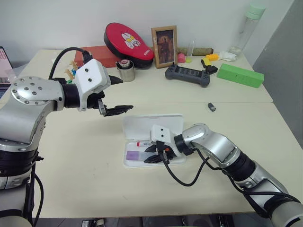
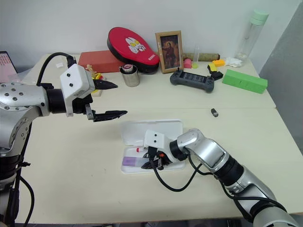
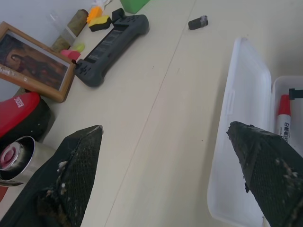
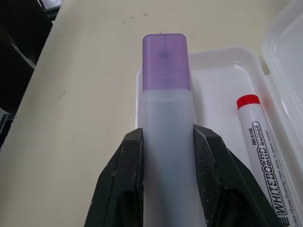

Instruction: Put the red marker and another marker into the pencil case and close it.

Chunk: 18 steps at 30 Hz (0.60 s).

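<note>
Translucent white plastic pencil case with smooth glossy lid, inside it a frosted lilac plastic marker and glossy white-barrelled red marker, beyond it a shiny metal cup, wooden picture frame

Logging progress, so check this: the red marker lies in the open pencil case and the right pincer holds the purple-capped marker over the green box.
Wrong in one respect: the right pincer holds the purple-capped marker over the open pencil case, not the green box, which sits far back on the table. The right wrist view shows this, with the red marker lying in the case.

Bkgd: green box, game controller, framed pic, red pad.
</note>
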{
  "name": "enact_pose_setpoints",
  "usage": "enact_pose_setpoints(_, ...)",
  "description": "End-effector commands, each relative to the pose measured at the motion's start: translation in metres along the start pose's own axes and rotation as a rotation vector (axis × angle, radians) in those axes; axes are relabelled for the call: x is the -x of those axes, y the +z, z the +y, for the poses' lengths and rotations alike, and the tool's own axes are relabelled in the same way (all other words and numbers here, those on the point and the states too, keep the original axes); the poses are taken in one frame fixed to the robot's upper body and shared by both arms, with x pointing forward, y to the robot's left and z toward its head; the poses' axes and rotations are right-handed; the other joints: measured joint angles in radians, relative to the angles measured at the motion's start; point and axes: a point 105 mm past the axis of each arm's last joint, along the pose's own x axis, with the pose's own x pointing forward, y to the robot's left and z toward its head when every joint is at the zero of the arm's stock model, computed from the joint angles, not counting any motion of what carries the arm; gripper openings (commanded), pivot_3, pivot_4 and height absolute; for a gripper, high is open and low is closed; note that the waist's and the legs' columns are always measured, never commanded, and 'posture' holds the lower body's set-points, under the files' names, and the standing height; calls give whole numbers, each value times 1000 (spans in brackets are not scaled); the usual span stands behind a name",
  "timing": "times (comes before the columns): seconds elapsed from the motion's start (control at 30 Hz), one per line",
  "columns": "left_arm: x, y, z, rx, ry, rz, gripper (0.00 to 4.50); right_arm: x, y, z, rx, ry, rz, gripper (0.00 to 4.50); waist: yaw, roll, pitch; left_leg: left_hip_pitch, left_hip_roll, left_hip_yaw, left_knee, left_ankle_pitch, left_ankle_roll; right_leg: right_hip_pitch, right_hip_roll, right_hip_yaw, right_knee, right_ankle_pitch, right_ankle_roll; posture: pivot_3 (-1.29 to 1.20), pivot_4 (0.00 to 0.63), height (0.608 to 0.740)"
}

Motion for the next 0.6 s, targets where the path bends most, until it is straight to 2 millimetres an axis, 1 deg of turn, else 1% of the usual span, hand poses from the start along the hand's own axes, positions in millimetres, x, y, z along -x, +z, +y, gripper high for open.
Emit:
enact_pose_setpoints(0.03, 7, 11, 5, -48, 32, -7, 4500, -2, -4, -1, 51, 6, 15, 1790, 0, 0, 0, 0, 0, 0, 0, 0, 0, 0, 0, 0, 0, 0, 0, 0, 150, 740)
enact_pose_setpoints(0.1, 8, 10, 5, -49, 33, -6, 4500, 0, -4, -2, 50, 5, 9, 2206, 0, 0, 0, 0, 0, 0, 0, 0, 0, 0, 0, 0, 0, 0, 0, 0, 150, 740)
enact_pose_setpoints(0.23, 6, 10, 5, -46, 32, -8, 4500, 1, -4, -3, 46, -5, 3, 3258, 0, 0, 0, 0, 0, 0, 0, 0, 0, 0, 0, 0, 0, 0, 0, 0, 150, 740)
enact_pose_setpoints(0.4, 4, 10, 4, -39, 28, -15, 4500, 10, 14, -6, 18, -16, -64, 4443, 0, 0, 0, 0, 0, 0, 0, 0, 0, 0, 0, 0, 0, 0, 0, 0, 150, 740)
enact_pose_setpoints(0.53, 5, 10, 2, -28, 14, -22, 4500, 25, 35, -9, -14, -27, -137, 4443, 0, 0, 0, 0, 0, 0, 0, 0, 0, 0, 0, 0, 0, 0, 0, 0, 150, 740)
enact_pose_setpoints(0.6, 8, 10, -2, -5, -12, -30, 4500, 44, 56, -11, -35, -39, -202, 4443, 0, 0, 0, 0, 0, 0, 0, 0, 0, 0, 0, 0, 1, 0, 0, 0, 150, 740)
